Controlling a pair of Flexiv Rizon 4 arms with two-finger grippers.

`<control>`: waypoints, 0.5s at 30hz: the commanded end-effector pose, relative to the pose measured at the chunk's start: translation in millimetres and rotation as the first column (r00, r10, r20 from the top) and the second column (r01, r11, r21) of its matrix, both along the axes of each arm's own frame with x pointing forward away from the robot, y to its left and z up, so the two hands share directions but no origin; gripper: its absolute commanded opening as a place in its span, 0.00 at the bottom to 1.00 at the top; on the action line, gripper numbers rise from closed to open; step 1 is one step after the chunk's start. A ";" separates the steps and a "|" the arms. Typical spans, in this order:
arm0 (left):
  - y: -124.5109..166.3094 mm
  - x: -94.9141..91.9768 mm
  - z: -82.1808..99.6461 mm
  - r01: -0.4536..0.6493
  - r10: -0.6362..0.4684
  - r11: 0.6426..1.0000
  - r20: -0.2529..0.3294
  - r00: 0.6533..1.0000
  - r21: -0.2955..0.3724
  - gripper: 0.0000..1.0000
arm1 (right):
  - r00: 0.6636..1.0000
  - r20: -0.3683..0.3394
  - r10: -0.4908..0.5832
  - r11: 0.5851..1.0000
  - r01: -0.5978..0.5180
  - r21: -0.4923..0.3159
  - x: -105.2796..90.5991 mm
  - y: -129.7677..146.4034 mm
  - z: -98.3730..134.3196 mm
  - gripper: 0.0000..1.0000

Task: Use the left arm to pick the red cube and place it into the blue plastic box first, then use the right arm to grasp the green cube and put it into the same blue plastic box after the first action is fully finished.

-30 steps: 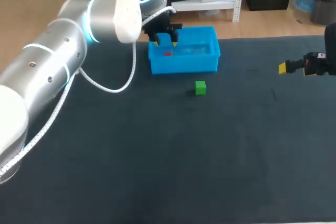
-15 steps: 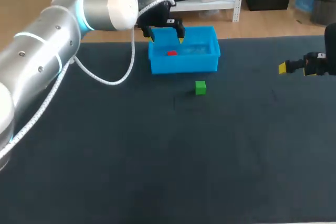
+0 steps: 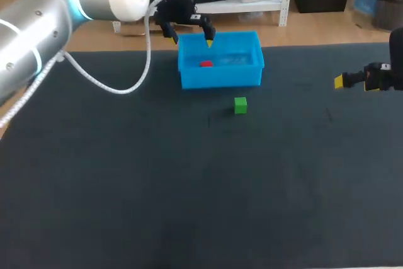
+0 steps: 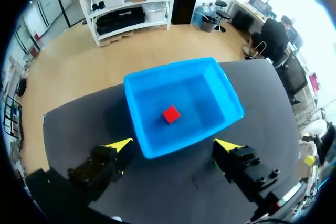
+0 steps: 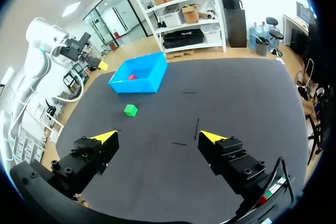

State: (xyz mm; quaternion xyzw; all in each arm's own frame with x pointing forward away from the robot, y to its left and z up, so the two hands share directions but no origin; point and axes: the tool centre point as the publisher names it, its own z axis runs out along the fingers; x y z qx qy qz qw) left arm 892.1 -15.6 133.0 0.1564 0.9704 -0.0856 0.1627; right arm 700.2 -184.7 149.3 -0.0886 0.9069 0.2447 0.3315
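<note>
The red cube [image 3: 206, 63] [image 4: 170, 114] [image 5: 132, 76] lies loose on the floor of the blue plastic box [image 3: 220, 77] [image 4: 226, 95] [image 5: 149, 80]. My left gripper [image 3: 189, 34] [image 4: 176, 144] hovers above the box's back left part, open and holding nothing. The green cube [image 3: 240, 105] [image 5: 130, 110] sits on the dark table just in front of the box. My right gripper [image 3: 343, 81] [image 5: 157, 137] stands open at the table's right side, well away from the green cube, with nothing between its fingers.
The dark table mat [image 3: 189, 187] stretches wide in front of and to both sides of the box. My left arm [image 3: 56, 11] comes in over the table's back left corner, with a white cable [image 3: 107, 83] looping below it.
My left gripper has opened, left the red cube in the box, and risen up and back out of it. The left arm has swung upward. The right arm has not moved.
</note>
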 end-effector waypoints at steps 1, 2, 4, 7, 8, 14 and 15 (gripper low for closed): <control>26.1 -69.6 -4.6 -0.005 0.023 0.996 0.198 0.980 -0.090 1.00 | 1.000 -0.001 0.001 1.000 -0.001 0.000 0.2 -0.4 0.1 1.00; 28.4 -74.7 -3.4 -0.002 0.021 0.996 0.202 0.979 -0.094 1.00 | 1.000 -0.001 0.001 1.000 -0.001 0.000 0.2 -0.4 0.1 1.00; 35.2 -88.8 -0.2 0.020 0.003 0.995 0.228 0.974 -0.097 1.00 | 1.000 -0.001 0.001 1.000 -0.001 0.000 0.2 -0.4 0.1 1.00; 46.2 -107.9 3.2 0.051 -0.019 0.993 0.277 0.961 -0.107 1.00 | 1.000 -0.001 0.001 1.000 -0.001 0.000 0.2 -0.4 0.1 1.00; 50.1 -113.0 3.7 0.054 -0.022 0.993 0.293 0.956 -0.103 1.00 | 1.000 -0.001 0.001 1.000 -0.001 0.000 0.2 -0.4 0.1 1.00; 66.9 -142.0 3.0 0.093 -0.045 0.990 0.377 0.925 -0.109 1.00 | 1.000 -0.001 0.001 1.000 -0.001 0.000 0.2 -0.4 0.1 1.00; 70.1 -147.9 2.2 0.091 -0.038 0.989 0.391 0.920 -0.117 1.00 | 1.000 -0.001 0.001 1.000 -0.001 0.000 0.2 -0.4 0.1 1.00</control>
